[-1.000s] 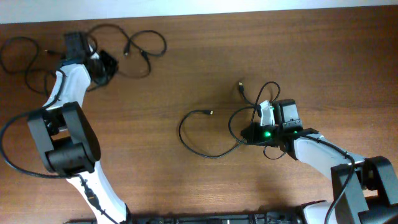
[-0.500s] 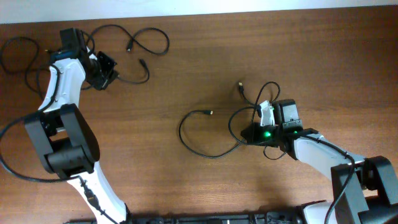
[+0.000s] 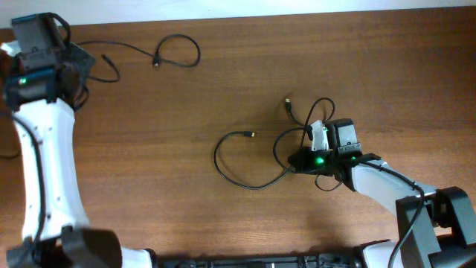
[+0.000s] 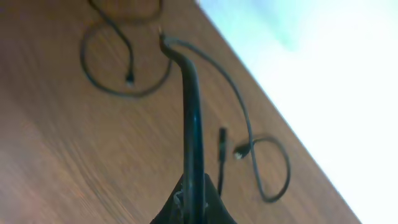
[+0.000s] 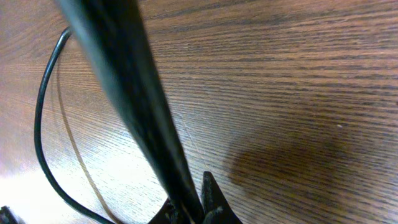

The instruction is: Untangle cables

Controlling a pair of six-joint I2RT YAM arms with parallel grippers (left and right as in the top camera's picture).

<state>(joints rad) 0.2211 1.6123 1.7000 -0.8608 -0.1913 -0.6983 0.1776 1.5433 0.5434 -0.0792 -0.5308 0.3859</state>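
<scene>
Looking at the cables first, one thin black cord (image 4: 191, 124) rises straight out of my left gripper (image 4: 194, 190), whose fingers are pinched tight on it. From overhead, that gripper sits at the far left corner of the wooden table (image 3: 223, 74). The cord trails right from it into a small loop lying flat, ending in a plug (image 3: 156, 62). In the left wrist view another short plug end (image 4: 222, 135) lies just beside that loop.

A second cord (image 5: 124, 81) is clamped in my right gripper (image 5: 194, 210), jaws closed hard around it, low over the wood right of centre. There the cabling spreads into a wide loop with a plug tip (image 3: 250, 135) toward the middle. A smaller loop has a plug (image 3: 288, 100) farther back. I cannot tell whether those are one cord or two. The left and right bundles lie well apart.
</scene>
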